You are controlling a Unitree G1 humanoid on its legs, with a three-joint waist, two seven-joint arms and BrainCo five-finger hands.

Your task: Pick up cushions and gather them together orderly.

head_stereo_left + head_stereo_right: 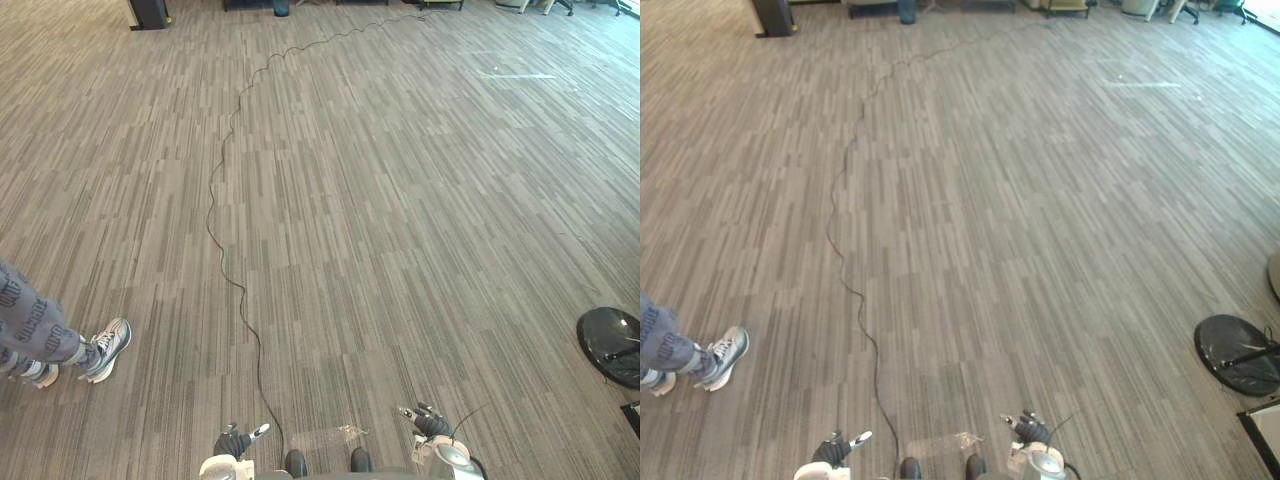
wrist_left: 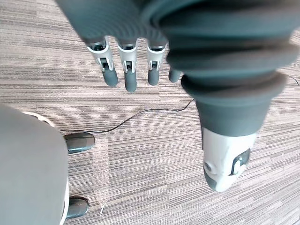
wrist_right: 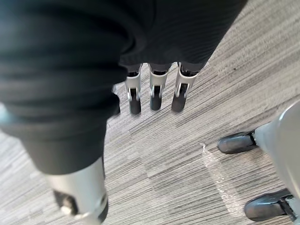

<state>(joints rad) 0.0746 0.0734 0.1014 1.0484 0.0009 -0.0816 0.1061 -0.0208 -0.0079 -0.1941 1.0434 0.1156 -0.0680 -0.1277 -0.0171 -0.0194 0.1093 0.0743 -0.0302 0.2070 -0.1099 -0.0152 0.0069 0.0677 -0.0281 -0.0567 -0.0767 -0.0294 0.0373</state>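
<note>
Carpet (image 1: 420, 220): grey, striped (plank-like) | left hand (image 2: 122, 23), right hand (image 3: 156, 89): fingers (image 2: 110, 70) straight

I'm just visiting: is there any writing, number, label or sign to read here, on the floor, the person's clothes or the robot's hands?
No text reads clearly anywhere.
On the grey patterned trousers of the person at the left: dark marks, too blurred to read.
On the silver thumb of the left hand: a small dark mark, not legible as a word.
On the grey striped carpet: no print or sign.
</note>
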